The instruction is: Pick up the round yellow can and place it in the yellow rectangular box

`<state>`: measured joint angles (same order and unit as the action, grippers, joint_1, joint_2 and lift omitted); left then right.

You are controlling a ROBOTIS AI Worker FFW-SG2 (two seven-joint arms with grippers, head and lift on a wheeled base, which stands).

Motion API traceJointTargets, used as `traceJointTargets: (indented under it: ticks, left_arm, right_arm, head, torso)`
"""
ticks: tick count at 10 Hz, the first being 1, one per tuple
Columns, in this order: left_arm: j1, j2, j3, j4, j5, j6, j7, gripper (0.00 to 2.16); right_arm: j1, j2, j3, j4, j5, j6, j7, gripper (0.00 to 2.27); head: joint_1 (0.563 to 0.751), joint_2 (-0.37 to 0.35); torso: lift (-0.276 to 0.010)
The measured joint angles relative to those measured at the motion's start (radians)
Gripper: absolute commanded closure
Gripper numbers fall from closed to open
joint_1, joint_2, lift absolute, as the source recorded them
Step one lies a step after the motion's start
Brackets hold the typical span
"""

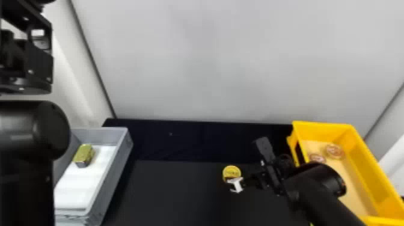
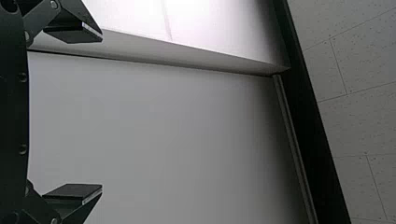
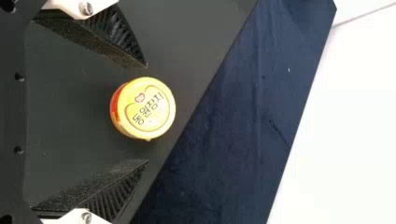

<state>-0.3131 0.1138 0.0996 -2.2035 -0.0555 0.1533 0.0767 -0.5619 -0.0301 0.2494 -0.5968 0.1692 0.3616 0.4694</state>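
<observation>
In the head view my right gripper is low over the black table, right at the near side of the round yellow can. The right wrist view has the can between the tips of my right gripper, whose fingers stand apart with a gap on either side of it. The yellow rectangular box stands at the right, partly behind the right arm. My left arm is parked high at the left edge of the head view; its gripper is open with nothing between the fingers.
Two round reddish cans lie inside the yellow box. A grey bin on the left holds a gold-topped rectangular can on a white sheet. A pale wall rises behind the black table.
</observation>
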Motion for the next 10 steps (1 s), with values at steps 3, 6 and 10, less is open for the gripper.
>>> traceJointTargets:
  ticks: [3, 6, 10]
  left_arm:
    - [-0.003, 0.001, -0.007, 0.009, 0.005, -0.009, -0.001, 0.14]
    - [-0.008, 0.006, -0.012, 0.014, 0.006, -0.015, -0.003, 0.14]
    - [-0.013, 0.008, -0.02, 0.02, 0.007, -0.017, -0.003, 0.14]
  right_arm:
    - [-0.014, 0.009, -0.015, 0.056, -0.018, -0.027, -0.024, 0.09]
    - [-0.033, 0.02, -0.015, 0.118, -0.036, -0.053, -0.029, 0.11]
    - [-0.039, 0.027, -0.013, 0.135, -0.061, -0.09, -0.04, 0.13]
  head:
    - [0.663, 0.054]
    - [0.663, 0.054]
    - [0.663, 0.054]
  torso:
    - [0.0]
    - [0.0]
    - [0.0]
